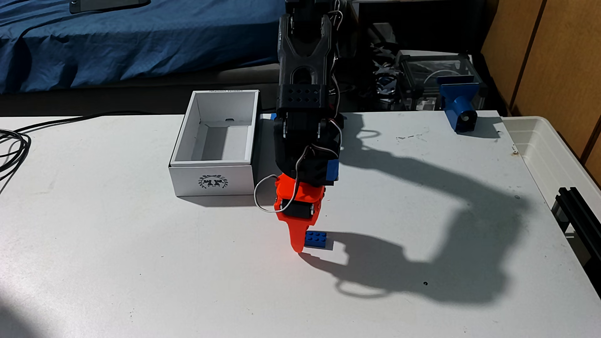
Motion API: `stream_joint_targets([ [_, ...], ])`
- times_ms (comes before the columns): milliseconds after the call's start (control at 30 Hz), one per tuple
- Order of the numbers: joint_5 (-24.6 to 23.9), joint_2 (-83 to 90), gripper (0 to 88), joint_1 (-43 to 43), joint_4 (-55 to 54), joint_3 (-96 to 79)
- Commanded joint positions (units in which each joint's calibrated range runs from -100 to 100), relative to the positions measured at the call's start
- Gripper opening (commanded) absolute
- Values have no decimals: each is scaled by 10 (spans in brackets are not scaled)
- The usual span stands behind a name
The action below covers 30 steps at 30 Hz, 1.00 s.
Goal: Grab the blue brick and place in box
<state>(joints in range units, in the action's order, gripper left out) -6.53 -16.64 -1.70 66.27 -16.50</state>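
The blue brick (319, 240) lies flat on the white table, studs up, in front of the arm. My orange gripper (300, 247) points straight down, and its one visible finger (295, 237) has its tip at the table, against the brick's left end. A second finger is hidden, and the jaws are part open. The box (195, 182) stands open and empty to the back left of the gripper, its wreath emblem facing the camera.
A blue clamp-like part (458, 107) sits at the table's (130, 260) far right edge. A translucent plastic tub (553, 146) and a black rail (580, 214) border the right side. Black cables (13, 146) lie at the left. The arm casts a big shadow to the right.
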Motion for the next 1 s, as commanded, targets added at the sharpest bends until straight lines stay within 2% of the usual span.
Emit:
stream_joint_targets([
  [0,-7,15,166,-14,2,-1],
  [467,-12,7,165,-25,1,-1],
  [700,-10,8,34,-25,0,-1],
  [967,-8,6,9,-22,0,-1],
])
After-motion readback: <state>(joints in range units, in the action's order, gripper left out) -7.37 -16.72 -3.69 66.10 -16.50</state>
